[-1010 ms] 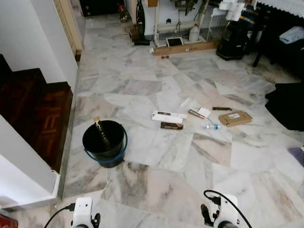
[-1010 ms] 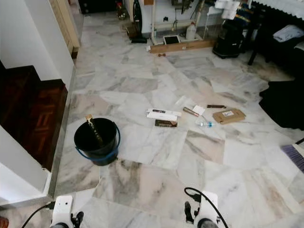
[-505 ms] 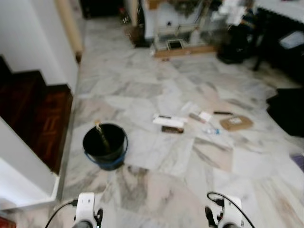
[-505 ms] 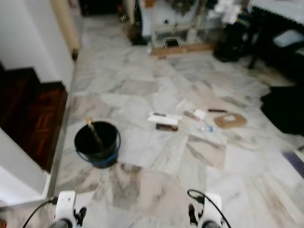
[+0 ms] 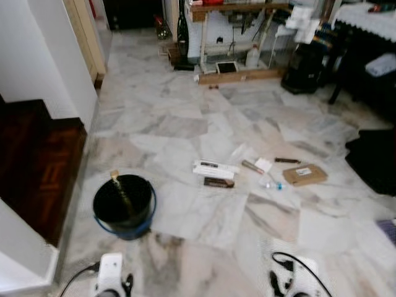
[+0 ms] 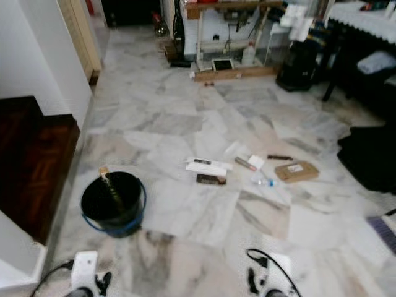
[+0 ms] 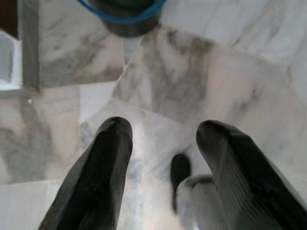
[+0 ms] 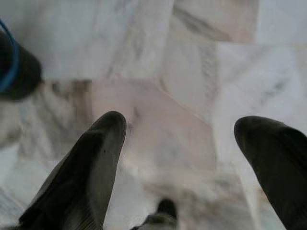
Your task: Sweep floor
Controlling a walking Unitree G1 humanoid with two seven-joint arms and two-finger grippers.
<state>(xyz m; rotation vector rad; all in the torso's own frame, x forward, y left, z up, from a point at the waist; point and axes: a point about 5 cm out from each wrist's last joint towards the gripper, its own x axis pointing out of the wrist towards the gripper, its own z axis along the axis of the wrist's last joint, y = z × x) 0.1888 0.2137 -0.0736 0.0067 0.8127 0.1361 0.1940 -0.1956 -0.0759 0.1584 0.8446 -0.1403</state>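
Floor (image 5: pixel 204 216) is pale marble, hard and probably slick; litter lies spread across its middle: a cardboard box (image 5: pixel 304 174), a small plastic bottle (image 5: pixel 272 184), flat packets (image 5: pixel 215 168). I judge these light and loose, likely to skid or roll under a sweep. A black bucket (image 5: pixel 124 205) with a blue handle stands near my left, a stick leaning inside. What may be a broom head (image 6: pixel 382 230) lies at the right edge. Left pincer (image 7: pixel 160 143) and right pincer (image 8: pixel 180 139) hang low, both released, grasping nothing.
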